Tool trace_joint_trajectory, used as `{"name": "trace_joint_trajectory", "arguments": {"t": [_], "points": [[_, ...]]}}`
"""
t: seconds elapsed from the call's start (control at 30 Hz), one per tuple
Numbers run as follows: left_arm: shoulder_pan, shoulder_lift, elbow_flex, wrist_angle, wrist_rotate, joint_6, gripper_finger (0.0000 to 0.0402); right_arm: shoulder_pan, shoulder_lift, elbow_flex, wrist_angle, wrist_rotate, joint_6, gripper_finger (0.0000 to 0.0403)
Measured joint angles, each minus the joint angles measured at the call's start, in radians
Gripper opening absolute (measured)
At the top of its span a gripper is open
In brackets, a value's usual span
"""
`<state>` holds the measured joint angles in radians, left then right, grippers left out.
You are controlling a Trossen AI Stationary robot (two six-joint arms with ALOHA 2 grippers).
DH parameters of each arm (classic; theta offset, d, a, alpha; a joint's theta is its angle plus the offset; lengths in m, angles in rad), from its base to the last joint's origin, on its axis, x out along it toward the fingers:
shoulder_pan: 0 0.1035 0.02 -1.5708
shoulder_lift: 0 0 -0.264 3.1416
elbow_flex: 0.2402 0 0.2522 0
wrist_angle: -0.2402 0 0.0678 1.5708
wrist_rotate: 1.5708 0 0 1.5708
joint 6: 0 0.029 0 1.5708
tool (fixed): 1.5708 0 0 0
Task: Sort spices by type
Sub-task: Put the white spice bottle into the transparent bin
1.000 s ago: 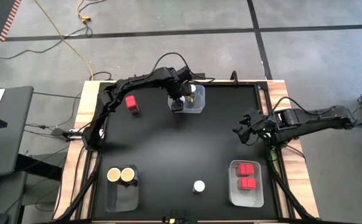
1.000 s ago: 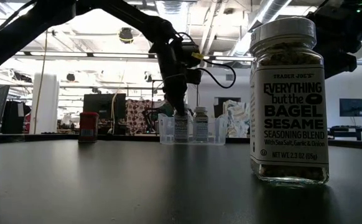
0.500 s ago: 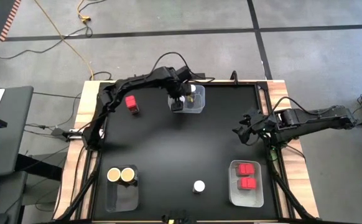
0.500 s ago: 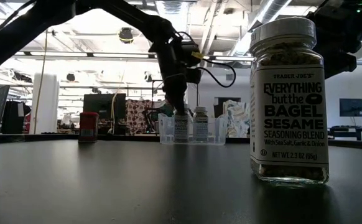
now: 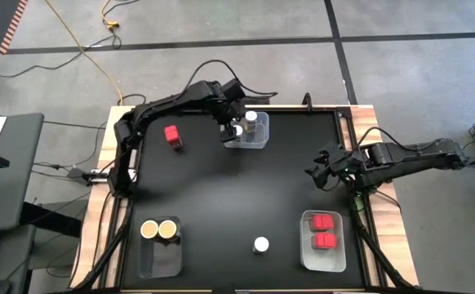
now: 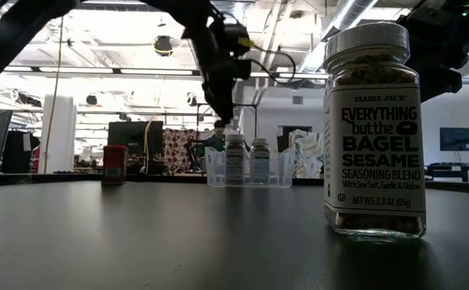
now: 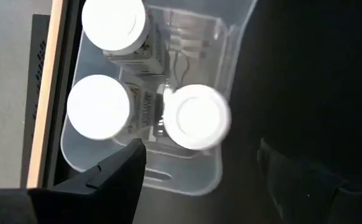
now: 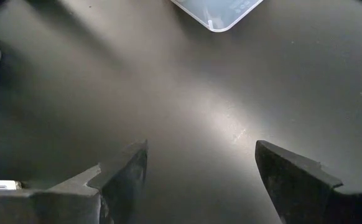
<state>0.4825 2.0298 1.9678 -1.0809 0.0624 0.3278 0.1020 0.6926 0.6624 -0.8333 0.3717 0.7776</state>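
The black surface (image 5: 237, 188) carries everything, with wood edging on both sides. Two dark arms reach over it. The left arm bends in from the left edge to the far middle, where the left gripper (image 5: 233, 128) hangs above the near-left corner of a clear bin (image 5: 260, 140); its fingers (image 7: 116, 177) stand apart and hold nothing. The right arm lies over the right edge, and the right gripper (image 5: 317, 174) hovers above bare surface with its fingers (image 8: 122, 174) spread wide and empty.

Three clear bins sit on the surface. The far-middle one holds three white-lidded jars (image 7: 195, 117), upright and close together. The near-right bin (image 5: 324, 261) holds two red boxes (image 5: 325, 221), one behind the other. The near-left bin (image 5: 157, 253) holds two tan-lidded jars (image 5: 149, 229), side by side at its far end.

Two spices stand loose. A red box (image 5: 172, 135) is at the far left, apart from the bins. A white-lidded jar (image 5: 260, 244) stands at the near middle, between the two near bins; in the low view its label (image 6: 371, 157) reads as a sesame seasoning blend.
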Motion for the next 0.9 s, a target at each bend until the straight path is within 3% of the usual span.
{"name": "trace_joint_trajectory", "arguments": {"t": [0.27, 0.47, 0.7, 0.9], "points": [[-0.088, -0.115, 0.0, -0.003, 0.001, -0.088, 0.0296, 0.0, 0.0, 0.0, 0.001, 0.0, 0.0, 0.0322], [-0.211, -0.133, -0.013, 0.004, 0.007, -0.129, 0.0296, 0.0, 0.011, 0.0, 0.0, 0.0, 0.0, 0.0322], [-0.366, -0.131, -0.184, 0.187, 0.039, -0.215, 0.0296, 0.003, 0.083, 0.0, 0.008, -0.002, -0.117, 0.0322], [-0.459, -0.133, -0.282, 0.265, 0.039, -0.294, 0.0296, 0.004, 0.151, 0.0, 0.076, -0.014, -0.124, 0.0322]]}}
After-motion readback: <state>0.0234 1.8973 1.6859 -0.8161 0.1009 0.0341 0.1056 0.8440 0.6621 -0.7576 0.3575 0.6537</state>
